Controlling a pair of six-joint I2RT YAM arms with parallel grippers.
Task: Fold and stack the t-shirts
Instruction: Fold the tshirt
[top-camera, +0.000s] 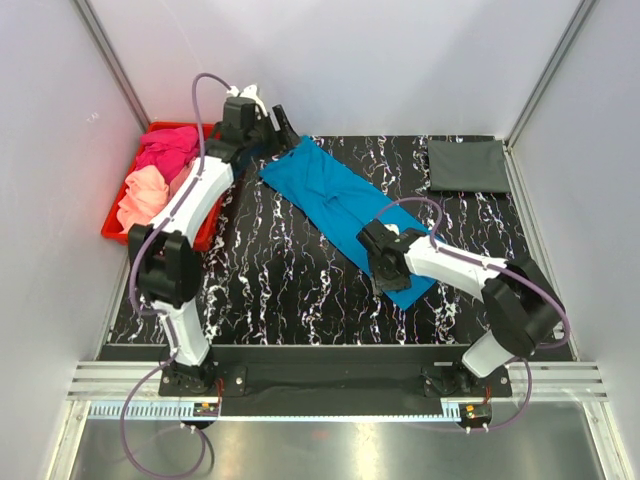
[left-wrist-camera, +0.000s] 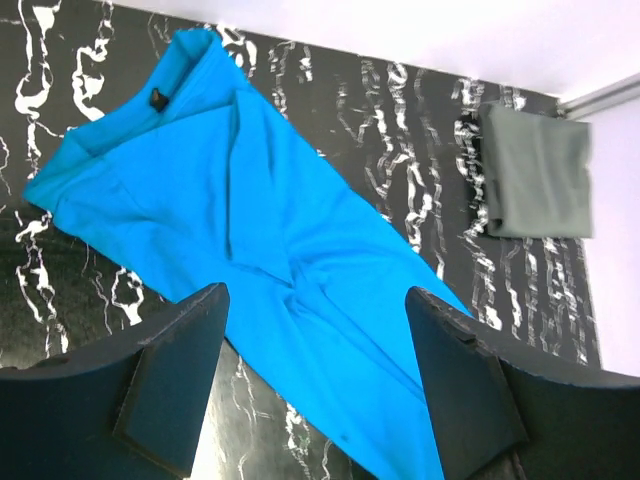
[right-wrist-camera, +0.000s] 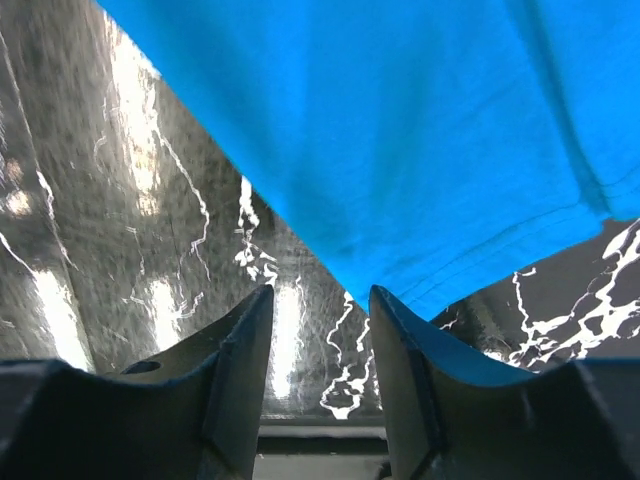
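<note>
A bright blue t-shirt (top-camera: 340, 205), folded into a long strip, lies diagonally across the black marbled table (top-camera: 270, 280). It also fills the left wrist view (left-wrist-camera: 250, 200) and the right wrist view (right-wrist-camera: 400, 130). My left gripper (top-camera: 281, 130) (left-wrist-camera: 315, 305) hovers wide open and empty above the strip's far-left end. My right gripper (top-camera: 384, 268) (right-wrist-camera: 320, 300) is open, low at the strip's near hem corner, with nothing between its fingers. A folded dark grey t-shirt (top-camera: 468, 165) (left-wrist-camera: 540, 170) lies at the far right. Hot pink (top-camera: 168, 150) and peach (top-camera: 145, 195) shirts lie in the bin.
A red plastic bin (top-camera: 115, 225) stands at the table's far-left edge, beside the left arm. White walls enclose the table at the back and both sides. The table's near edge meets a metal rail (top-camera: 340, 385) by the arm bases.
</note>
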